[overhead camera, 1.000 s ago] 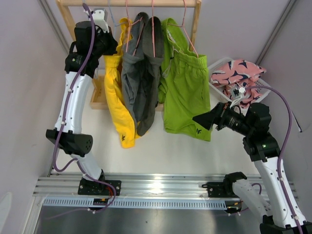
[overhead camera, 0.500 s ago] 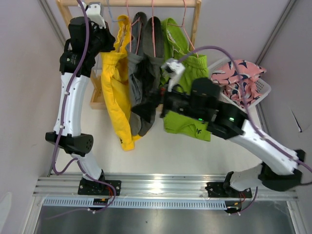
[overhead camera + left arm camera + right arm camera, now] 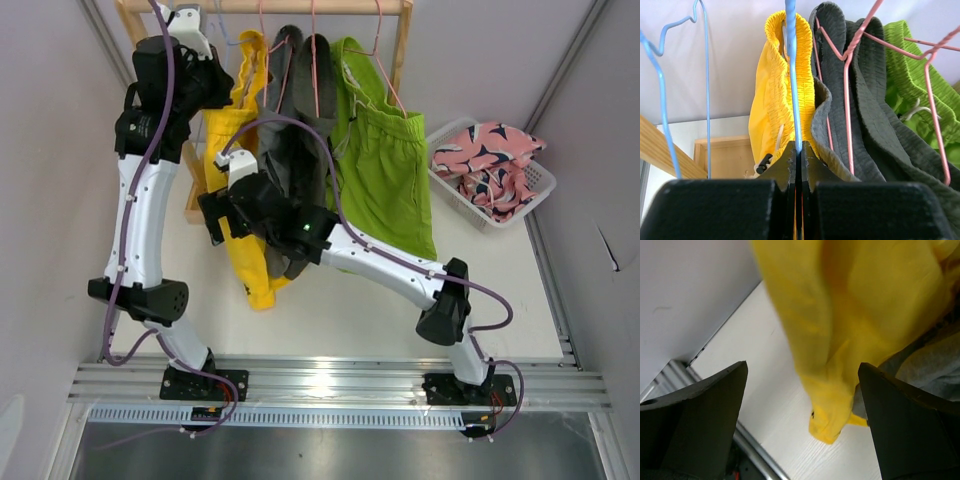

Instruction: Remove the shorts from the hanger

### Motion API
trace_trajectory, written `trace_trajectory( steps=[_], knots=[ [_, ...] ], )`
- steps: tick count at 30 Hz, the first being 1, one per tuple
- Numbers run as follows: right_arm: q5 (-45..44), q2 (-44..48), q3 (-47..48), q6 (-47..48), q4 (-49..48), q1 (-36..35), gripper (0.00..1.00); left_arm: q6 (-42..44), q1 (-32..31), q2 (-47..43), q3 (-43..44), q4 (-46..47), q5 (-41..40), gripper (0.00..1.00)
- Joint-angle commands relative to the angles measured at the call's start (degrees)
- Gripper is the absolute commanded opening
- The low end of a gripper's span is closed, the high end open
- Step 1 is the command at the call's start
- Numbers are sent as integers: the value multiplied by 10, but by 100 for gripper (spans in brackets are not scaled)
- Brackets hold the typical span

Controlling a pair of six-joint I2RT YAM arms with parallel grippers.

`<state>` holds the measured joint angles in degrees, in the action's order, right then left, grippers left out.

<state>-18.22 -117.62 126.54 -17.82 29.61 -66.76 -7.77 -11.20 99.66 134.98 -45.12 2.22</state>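
The yellow shorts [image 3: 250, 255] hang on a blue hanger [image 3: 791, 75] at the left of the rack. My left gripper [image 3: 213, 78] is shut on that hanger's wire, at the yellow waistband [image 3: 775, 100]. My right gripper [image 3: 213, 222] is open, with the lower part of the yellow shorts [image 3: 840, 340] between its spread fingers, apart from both. The dark grey shorts [image 3: 300, 150] and the lime green shorts [image 3: 385, 180] hang on pink hangers to the right. The pink patterned shorts [image 3: 490, 150] lie in a white basket [image 3: 540, 190].
A wooden rack with a top rail [image 3: 270, 6] and a base [image 3: 198, 208] stands at the back. An empty blue hanger [image 3: 660, 75] hangs to the left of my left gripper. A metal rail [image 3: 320, 380] runs along the near edge. The right arm reaches across in front of the hanging shorts.
My right arm has swung from beside the basket across to the left, its open gripper now at the yellow shorts. My left gripper rose slightly with the hanger.
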Motion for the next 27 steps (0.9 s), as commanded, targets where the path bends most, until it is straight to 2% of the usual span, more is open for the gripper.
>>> trace_trajectory(
  steps=[1, 3, 4, 5, 6, 7, 9, 10, 14, 18, 24, 27],
  knots=[
    [-92, -17, 53, 22, -49, 2, 99, -16, -4, -67, -5, 49, 15, 0],
    [-121, -27, 54, 29, -81, 1, 99, -21, -4, -78, -16, 49, 16, 0],
    [-146, -34, 53, 33, -92, 1, 93, -22, -4, -80, -18, 47, 15, 0],
    [-156, -38, 51, 39, -103, 0, 79, -22, -3, -82, -19, 47, 15, 0],
    [-168, -39, 49, 45, -116, -1, 61, -22, -3, -86, -24, 48, 16, 0],
    [-175, -40, 49, 45, -117, -1, 30, -23, -3, -87, -26, 49, 17, 0],
    [-176, -34, 35, 32, -118, -6, 3, -24, -2, -88, -24, 51, 20, 0],
    [-183, -14, 18, 29, -124, -12, 0, -24, -3, -88, -24, 53, 18, 0],
    [-228, 66, -123, 33, -185, -66, 0, -23, -1, -87, -17, 62, -1, 0],
    [-334, 124, -247, 17, -191, -161, 0, -19, 0, -82, -9, 66, -19, 0],
    [-436, 148, -301, -52, -120, -252, 0, -9, 9, -69, 9, 69, -53, 0],
    [-431, 152, -308, -99, -89, -263, 0, -11, 12, -65, 9, 67, -48, 0]
  ],
)
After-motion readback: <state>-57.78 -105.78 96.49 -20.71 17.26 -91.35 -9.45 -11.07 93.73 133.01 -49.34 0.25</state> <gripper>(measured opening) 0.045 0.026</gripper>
